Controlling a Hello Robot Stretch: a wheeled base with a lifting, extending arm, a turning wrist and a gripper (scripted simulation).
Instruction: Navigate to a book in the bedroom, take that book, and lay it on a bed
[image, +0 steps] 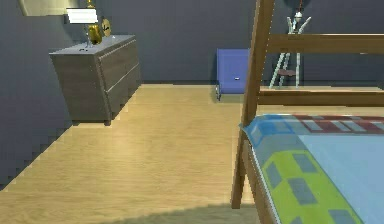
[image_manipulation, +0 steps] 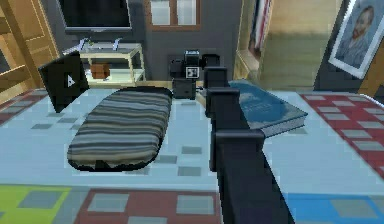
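A blue book (image_manipulation: 262, 106) lies flat on the bed (image_manipulation: 180, 165), just right of my arm. That bed has a pale patchwork cover. The dark arm rises from the arm side view's bottom edge to two white marker squares near the bed's far edge. My gripper (image_manipulation: 184, 86) shows as a dark body just below those squares. I cannot tell whether it holds anything. In the forward view the same bed (image: 320, 165) shows at the right, with its wooden post (image: 252, 110).
A striped pillow (image_manipulation: 122, 125) and an upright dark laptop (image_manipulation: 62, 80) are on the bed, left of the arm. Beyond it are a TV (image_manipulation: 95, 12), a small table (image_manipulation: 108, 62) and a portrait painting (image_manipulation: 355, 38). A grey dresser (image: 98, 72) and blue chair (image: 233, 72) edge open wood floor (image: 150, 150).
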